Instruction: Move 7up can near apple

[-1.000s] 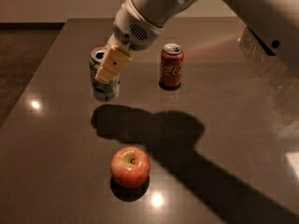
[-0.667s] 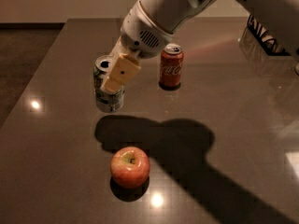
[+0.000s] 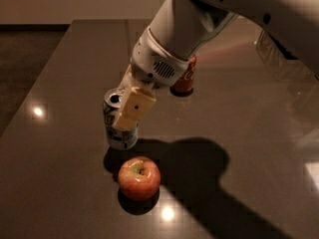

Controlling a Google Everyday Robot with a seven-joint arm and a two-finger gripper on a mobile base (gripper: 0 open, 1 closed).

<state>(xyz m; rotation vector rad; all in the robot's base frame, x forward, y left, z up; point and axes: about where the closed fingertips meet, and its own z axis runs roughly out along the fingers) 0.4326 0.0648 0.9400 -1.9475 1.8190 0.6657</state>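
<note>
The 7up can (image 3: 117,126), whitish-silver with green markings and an open silver top, stands upright just behind and left of the apple (image 3: 139,177). The apple is red-orange with a yellowish patch at its stem and sits near the table's front. My gripper (image 3: 128,114) reaches down from the upper right and is shut on the 7up can, one tan finger (image 3: 133,108) across its front. The can's base is at or just above the table surface; I cannot tell which.
A red Coca-Cola can (image 3: 185,78) stands behind the arm, mostly hidden by it. The dark glossy table (image 3: 239,133) spreads to the right, with the arm's shadow across it. Its left edge runs along the floor.
The gripper has carried the 7up can toward the front of the table, from beside the Coca-Cola can to close behind the apple. The apple has not moved.
</note>
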